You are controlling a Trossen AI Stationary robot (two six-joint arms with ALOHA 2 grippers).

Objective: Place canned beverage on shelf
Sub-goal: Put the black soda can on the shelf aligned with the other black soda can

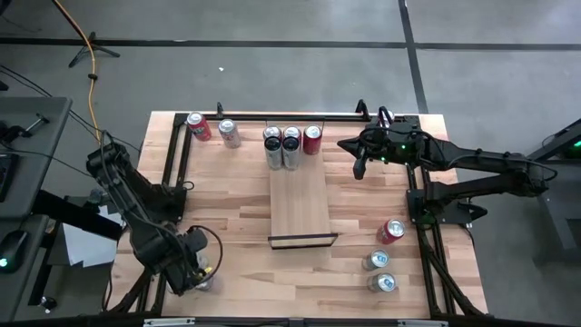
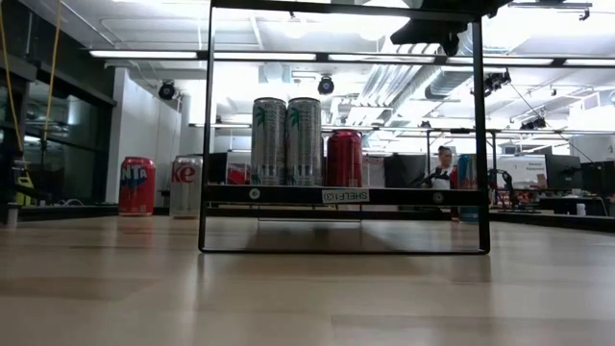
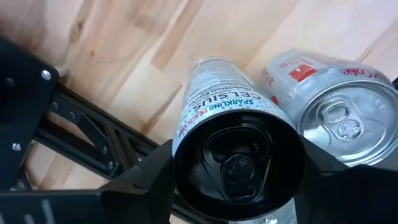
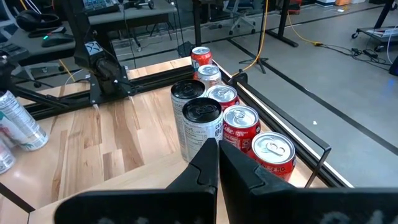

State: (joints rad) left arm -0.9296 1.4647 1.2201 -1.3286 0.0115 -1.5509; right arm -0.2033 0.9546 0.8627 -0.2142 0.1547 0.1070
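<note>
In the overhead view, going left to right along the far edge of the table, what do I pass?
Red can → silver can → first black-topped tall can on the shelf → second black-topped tall can → red can on the shelf → right gripper.

"CELSIUS SPARKLING PEACH" on white can (image 3: pixel 214 99), "SHELF" label on shelf rail (image 2: pixel 345 195)

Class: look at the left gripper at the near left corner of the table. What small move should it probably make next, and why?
Probably open the jaws. The left gripper straddles the tall black-topped can, a dark finger on either side, with a second can close beside it. The shelf already holds five cans at its far end.
</note>
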